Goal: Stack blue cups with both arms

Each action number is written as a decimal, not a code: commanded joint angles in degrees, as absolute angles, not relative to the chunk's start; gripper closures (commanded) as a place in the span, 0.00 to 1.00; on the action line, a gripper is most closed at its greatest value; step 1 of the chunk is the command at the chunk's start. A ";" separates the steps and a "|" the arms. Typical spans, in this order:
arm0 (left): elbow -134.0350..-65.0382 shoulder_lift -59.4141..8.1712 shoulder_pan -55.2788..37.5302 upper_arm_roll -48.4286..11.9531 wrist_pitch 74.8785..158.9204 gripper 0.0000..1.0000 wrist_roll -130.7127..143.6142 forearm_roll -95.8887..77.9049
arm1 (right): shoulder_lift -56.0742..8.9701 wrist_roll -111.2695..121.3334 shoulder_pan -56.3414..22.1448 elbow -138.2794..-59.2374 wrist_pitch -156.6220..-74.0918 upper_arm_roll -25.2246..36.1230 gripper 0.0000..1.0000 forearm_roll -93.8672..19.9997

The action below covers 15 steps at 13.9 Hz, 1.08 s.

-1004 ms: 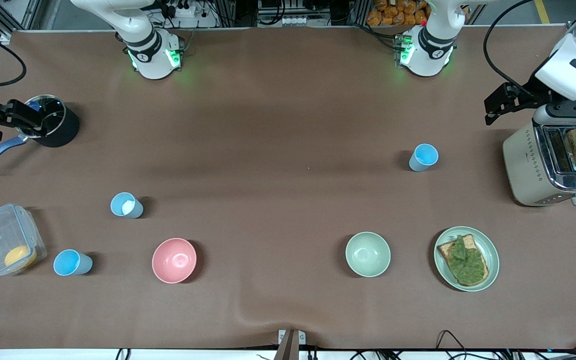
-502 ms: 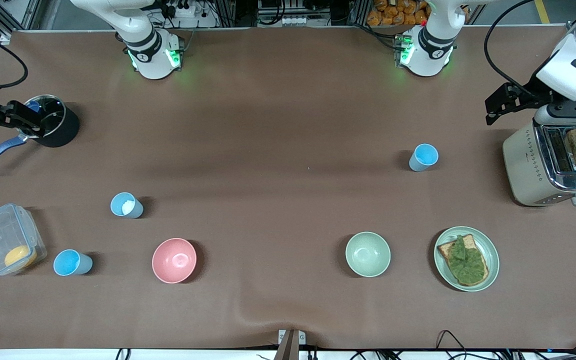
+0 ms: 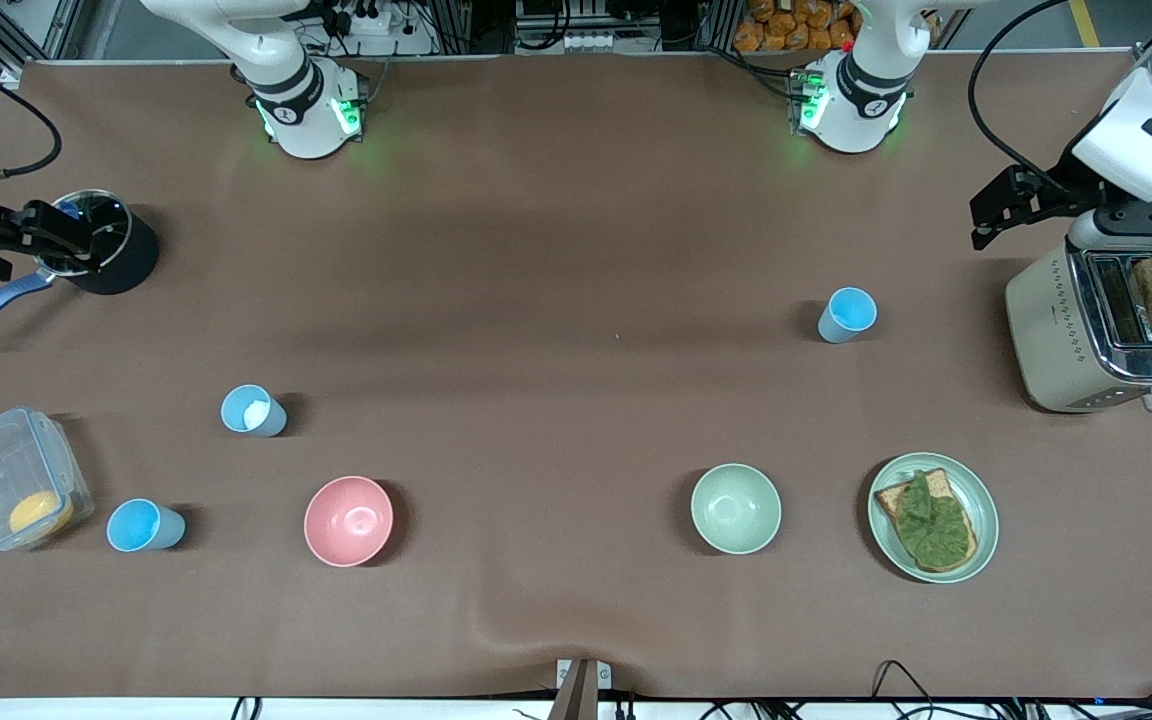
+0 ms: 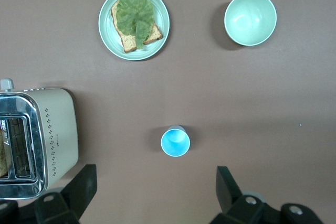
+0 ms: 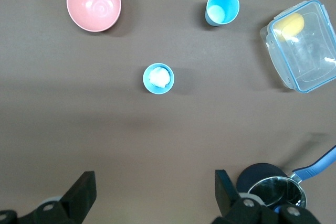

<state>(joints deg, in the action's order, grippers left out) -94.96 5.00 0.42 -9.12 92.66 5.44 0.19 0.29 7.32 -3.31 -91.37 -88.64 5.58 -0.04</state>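
Both grippers empty: left gripper (image 4: 152, 195) fingers wide apart above toaster (image 3: 1101, 330); right gripper (image 5: 152, 198) likewise over pot (image 3: 101, 240); three blue cups (image 3: 847, 314) unstacked.

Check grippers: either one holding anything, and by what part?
Nothing is held. Left gripper is open, high over the table by the toaster. Right gripper is open, up by the pot. All three blue cups stand untouched.
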 commanded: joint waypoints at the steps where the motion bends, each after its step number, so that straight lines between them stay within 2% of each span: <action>1: -93.78 4.66 0.79 -9.49 91.58 0.00 6.24 0.53 | 0.97 8.17 -2.46 -92.37 -88.42 5.10 0.00 -1.14; 12: -93.78 4.57 0.79 -9.49 91.49 0.00 6.24 0.53 | 0.88 7.74 -2.99 -92.37 -88.86 5.01 0.00 -1.14; 15: -93.78 4.57 0.79 -9.49 91.49 0.00 6.24 0.53 | -0.78 7.38 -4.13 -93.59 -91.74 4.92 0.00 -1.14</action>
<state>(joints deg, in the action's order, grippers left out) -94.96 5.00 0.42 -9.12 92.63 5.46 0.19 -0.01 7.45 -3.50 -92.18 -89.50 4.96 -0.68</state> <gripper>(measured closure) 0.000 0.000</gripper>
